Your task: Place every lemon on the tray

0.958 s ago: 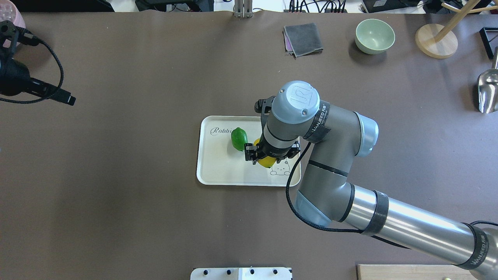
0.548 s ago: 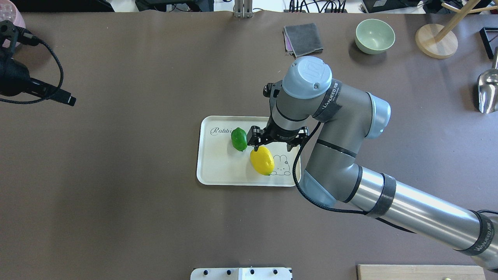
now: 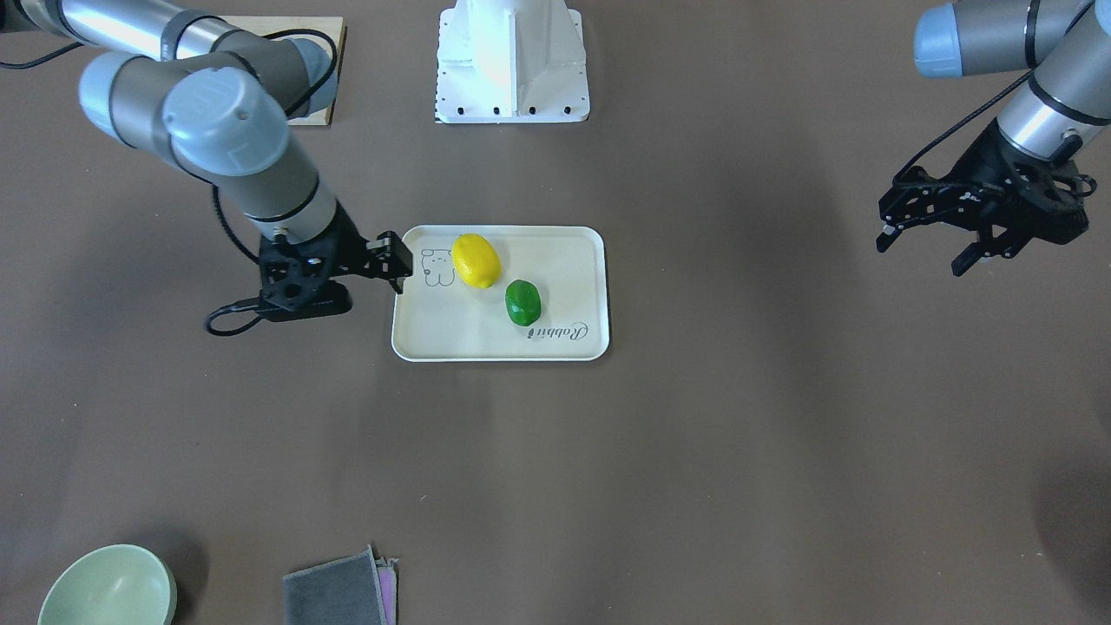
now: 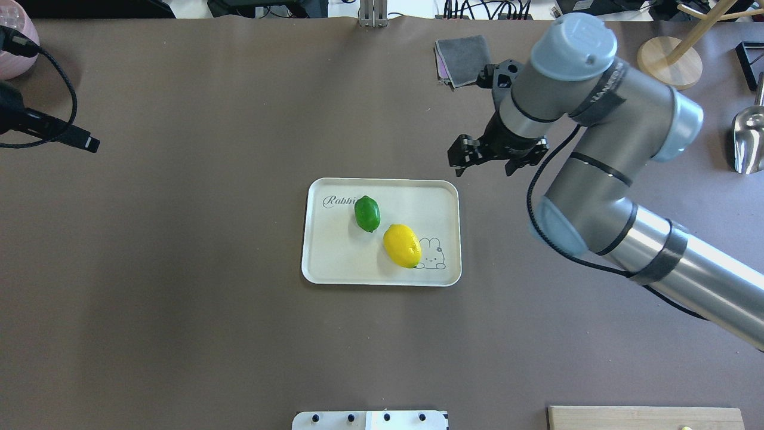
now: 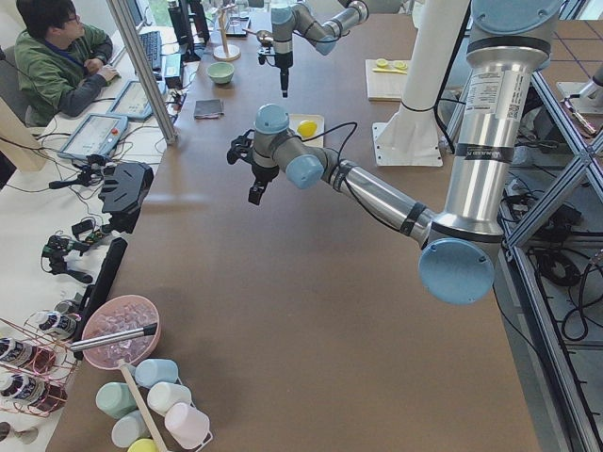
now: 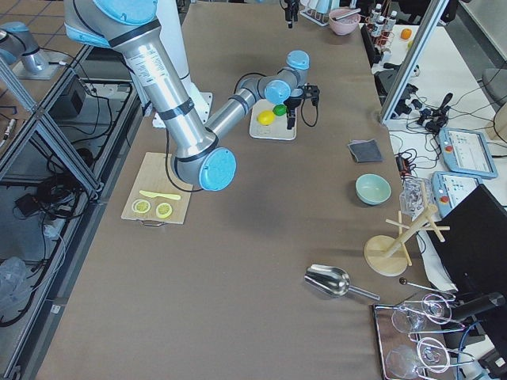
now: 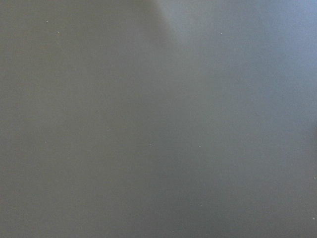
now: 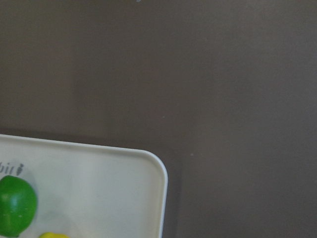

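The cream tray (image 4: 334, 257) with "Rabbit" script lies mid-table. On it rest the yellow lemon (image 4: 401, 245) and, just left and farther, the smaller green lemon (image 4: 367, 213), close together. My right gripper (image 4: 486, 169) is open and empty, raised beyond the tray's far right corner. In the front view it (image 3: 343, 282) hangs beside the tray (image 3: 486, 334), clear of both lemons (image 3: 476, 260) (image 3: 522, 302). The right wrist view shows the tray corner (image 8: 148, 163) and the green lemon (image 8: 17, 206). My left gripper (image 3: 920, 254) is open and empty, far off to the left.
A grey cloth (image 4: 465, 60), a green bowl (image 4: 575, 55), a wooden stand (image 4: 668, 63) and a metal scoop (image 4: 749, 140) lie at the far right. A wooden cutting board (image 4: 644, 418) sits at the near right edge.
My right gripper let go of the yellow lemon on the tray, then rose and drew away to the far right. The lemon stays where it was set. The left gripper shifted slightly.
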